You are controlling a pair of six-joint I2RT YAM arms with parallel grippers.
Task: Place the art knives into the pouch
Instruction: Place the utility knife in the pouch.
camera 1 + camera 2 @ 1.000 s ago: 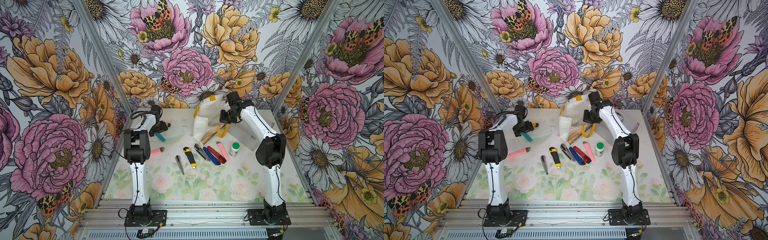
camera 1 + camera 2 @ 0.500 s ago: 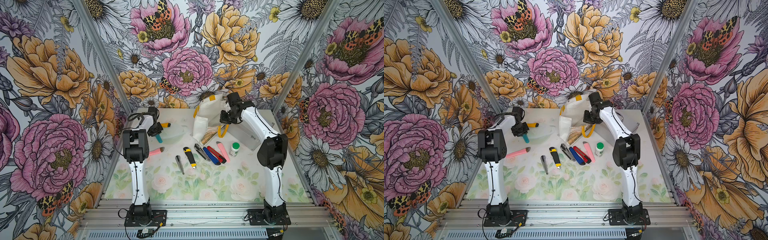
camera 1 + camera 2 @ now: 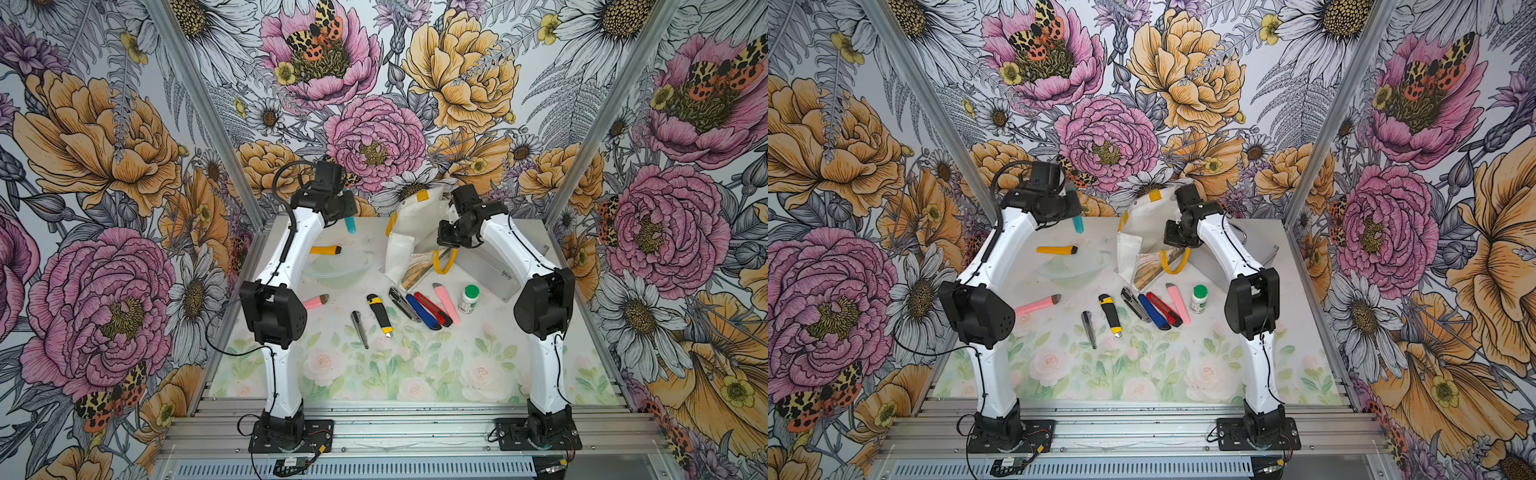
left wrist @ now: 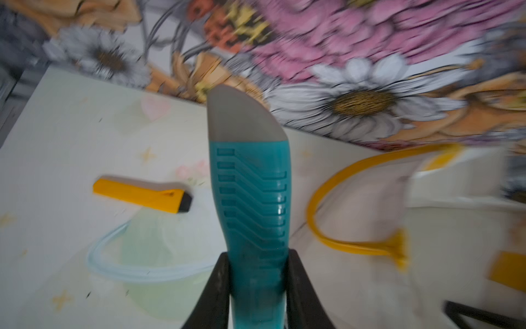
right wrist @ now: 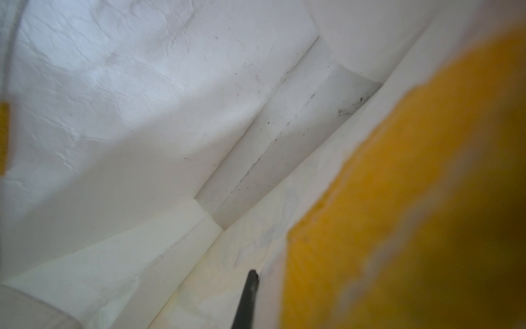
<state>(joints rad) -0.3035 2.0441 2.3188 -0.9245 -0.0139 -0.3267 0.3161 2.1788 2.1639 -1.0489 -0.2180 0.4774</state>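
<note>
The left end effector (image 4: pixel 257 255) pinches the teal art knife (image 3: pixel 351 225), held above the tabletop (image 3: pixel 415 365), upper left of centre in both top views. The right end effector (image 3: pixel 449 240), pressed together, grips the open pouch (image 3: pixel 409 216) just right of centre.

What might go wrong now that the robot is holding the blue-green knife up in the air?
1. The left jaws pinch the teal art knife only at one end, so it may slip or twist and drop near the clear bowl.
2. The pouch is floppy, held open by the right jaws; the knife might catch its edge or a yellow handle and miss.
</note>
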